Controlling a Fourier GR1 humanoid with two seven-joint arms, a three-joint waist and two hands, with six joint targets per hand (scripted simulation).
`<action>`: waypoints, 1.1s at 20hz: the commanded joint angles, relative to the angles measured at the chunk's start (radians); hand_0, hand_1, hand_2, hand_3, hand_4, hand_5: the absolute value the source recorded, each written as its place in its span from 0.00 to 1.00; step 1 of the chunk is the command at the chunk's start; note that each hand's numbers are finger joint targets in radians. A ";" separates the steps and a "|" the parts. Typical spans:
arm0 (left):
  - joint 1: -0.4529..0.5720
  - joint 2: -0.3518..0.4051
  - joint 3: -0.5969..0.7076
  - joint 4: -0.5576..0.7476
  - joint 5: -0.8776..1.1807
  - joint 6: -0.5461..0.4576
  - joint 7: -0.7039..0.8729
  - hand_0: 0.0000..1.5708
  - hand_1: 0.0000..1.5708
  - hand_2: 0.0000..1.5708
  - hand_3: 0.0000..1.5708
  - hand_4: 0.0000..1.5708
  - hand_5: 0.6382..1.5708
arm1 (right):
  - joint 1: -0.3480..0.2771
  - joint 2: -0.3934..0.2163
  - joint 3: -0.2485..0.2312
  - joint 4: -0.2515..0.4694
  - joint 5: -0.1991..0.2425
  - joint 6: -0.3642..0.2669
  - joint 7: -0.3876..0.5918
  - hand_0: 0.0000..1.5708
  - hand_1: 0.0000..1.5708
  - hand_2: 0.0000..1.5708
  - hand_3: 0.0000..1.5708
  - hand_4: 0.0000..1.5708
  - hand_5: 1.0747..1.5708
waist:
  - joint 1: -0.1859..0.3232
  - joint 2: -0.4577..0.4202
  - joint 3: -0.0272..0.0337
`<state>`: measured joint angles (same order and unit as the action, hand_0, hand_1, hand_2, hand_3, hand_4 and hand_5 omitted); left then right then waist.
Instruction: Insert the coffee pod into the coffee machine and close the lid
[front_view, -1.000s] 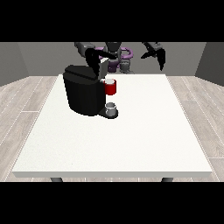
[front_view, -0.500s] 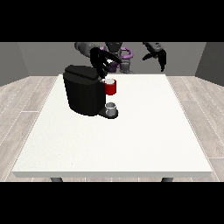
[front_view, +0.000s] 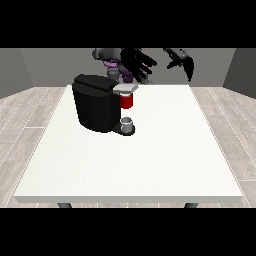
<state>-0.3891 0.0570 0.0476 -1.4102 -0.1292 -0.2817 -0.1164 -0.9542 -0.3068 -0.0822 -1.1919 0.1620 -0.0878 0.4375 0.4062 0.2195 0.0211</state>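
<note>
Black box-shaped coffee machine (front_view: 96, 102) near white table's (front_view: 150, 165) far left corner; hand at view's left (front_view: 137, 64) splayed, released, above it; hand at view's right (front_view: 182, 62) above table's far edge, fingers pointing down.

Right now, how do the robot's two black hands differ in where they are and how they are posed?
The black hand at the view's left hangs above the black coffee machine, near its light lid flap; the black hand at the view's right is off to the side, above the white table's far edge. The first shows its fingers spread; the second's point downward. Neither holds anything that shows.
</note>
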 joint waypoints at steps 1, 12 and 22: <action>-0.042 -0.021 -0.023 -0.006 -0.006 0.004 0.008 0.00 0.00 0.00 0.00 0.28 1.00 | -0.106 0.022 0.058 -0.020 0.020 0.032 -0.100 0.00 0.00 0.00 0.00 0.00 1.00 | 0.064 0.043 -0.0213; -0.090 0.020 0.021 -0.047 0.059 -0.038 0.027 0.00 0.00 0.00 0.00 0.00 1.00 | -0.250 0.053 0.017 0.162 0.031 0.005 -0.234 0.00 0.00 0.00 0.00 0.00 1.00 | 0.102 0.131 -0.0214; -0.056 0.057 0.072 -0.017 0.090 -0.051 0.011 0.00 0.00 0.00 0.00 0.22 1.00 | -0.291 0.141 0.022 0.242 0.011 0.008 -0.276 0.00 0.00 0.00 0.00 0.00 1.00 | 0.048 0.093 -0.0217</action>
<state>-0.4604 0.1064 0.0909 -1.4510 -0.0519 -0.3408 -0.0926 -1.2423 -0.2221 -0.0763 -0.9625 0.1787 -0.0742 0.1739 0.4889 0.3413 -0.0002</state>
